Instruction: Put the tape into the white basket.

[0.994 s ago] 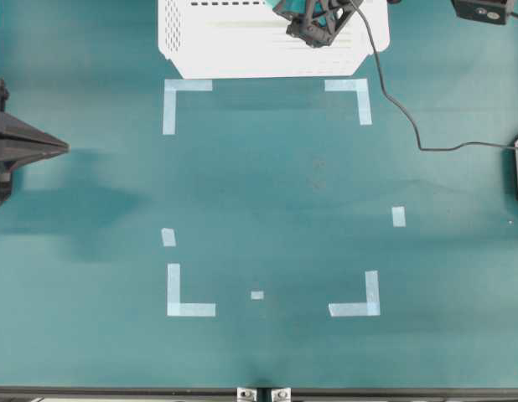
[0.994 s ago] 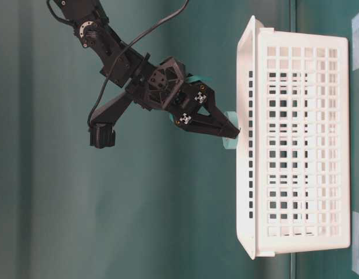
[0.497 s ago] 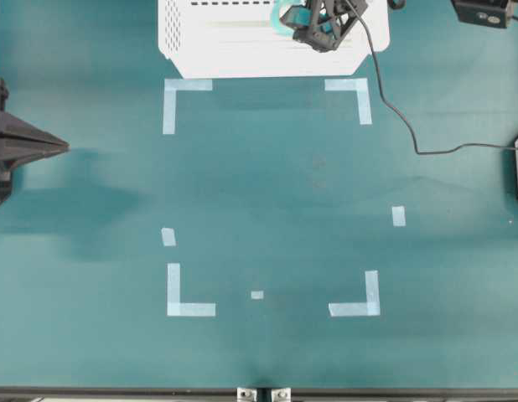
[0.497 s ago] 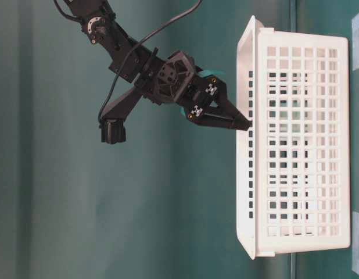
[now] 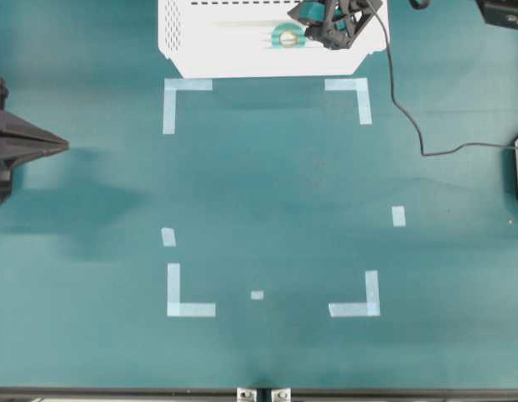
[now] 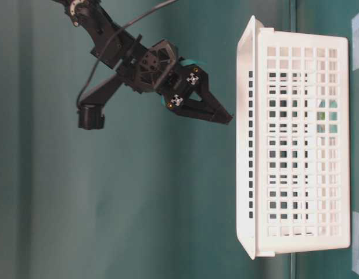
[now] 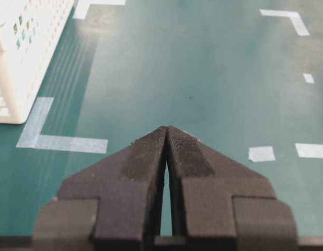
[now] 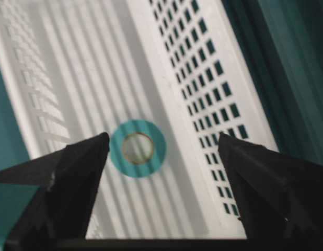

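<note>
Lying flat in white basket (image 8: 203, 78) — tape (image 8: 138, 148); right gripper (image 8: 164, 157) spread, empty | left gripper (image 7: 166, 137) closed

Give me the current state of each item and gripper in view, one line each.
tape: lying flat on the ribbed basket floor, not gripped.
white basket: upright on the table, tape inside.
right gripper: open and empty, above the basket.
left gripper: shut, empty, over bare table away from the basket.
</note>
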You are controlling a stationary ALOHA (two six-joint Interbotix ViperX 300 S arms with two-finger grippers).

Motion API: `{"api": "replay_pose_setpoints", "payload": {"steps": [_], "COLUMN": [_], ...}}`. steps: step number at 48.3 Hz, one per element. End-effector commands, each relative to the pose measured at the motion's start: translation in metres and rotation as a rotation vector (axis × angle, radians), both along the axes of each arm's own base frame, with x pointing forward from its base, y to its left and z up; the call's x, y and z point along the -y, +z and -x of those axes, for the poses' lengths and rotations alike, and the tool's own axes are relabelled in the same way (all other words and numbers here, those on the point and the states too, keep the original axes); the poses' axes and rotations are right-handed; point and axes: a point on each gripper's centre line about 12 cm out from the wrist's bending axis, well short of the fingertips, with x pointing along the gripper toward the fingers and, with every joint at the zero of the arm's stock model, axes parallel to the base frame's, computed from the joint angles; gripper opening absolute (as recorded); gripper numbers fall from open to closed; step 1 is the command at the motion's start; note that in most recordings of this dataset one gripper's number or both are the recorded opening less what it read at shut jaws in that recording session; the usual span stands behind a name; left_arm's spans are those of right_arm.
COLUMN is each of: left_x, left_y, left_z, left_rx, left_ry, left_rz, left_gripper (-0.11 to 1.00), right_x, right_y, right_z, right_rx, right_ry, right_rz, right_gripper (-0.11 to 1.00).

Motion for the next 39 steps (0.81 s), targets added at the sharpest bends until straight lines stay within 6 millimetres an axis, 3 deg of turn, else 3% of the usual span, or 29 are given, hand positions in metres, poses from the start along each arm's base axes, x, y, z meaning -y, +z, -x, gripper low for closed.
{"api": "replay_pose_setpoints", "payload": {"steps": [1, 25, 39], "left_x": [-0.001, -0.001, -0.001], "left_y": [0.005, 0.005, 0.005], "left_z": [-0.001, -0.001, -0.001], "left_rx": [0.014, 0.014, 0.014], "left_ry": [0.005, 0.008, 0.008], "left_rz": [-0.001, -0.001, -0.001], "left_gripper": [-0.11, -0.11, -0.11], "right_x": [-0.009, -0.075, -0.104], "right_y": [0.019, 0.021, 0.009], "right_z": [0.001, 0.009, 0.026], "right_rx": [0.055, 0.172, 0.210], "right_ry": [0.020, 0.177, 0.247], "right_rz": [0.024, 0.047, 0.047], "right_gripper": [0.91, 0.90, 0.90]}}
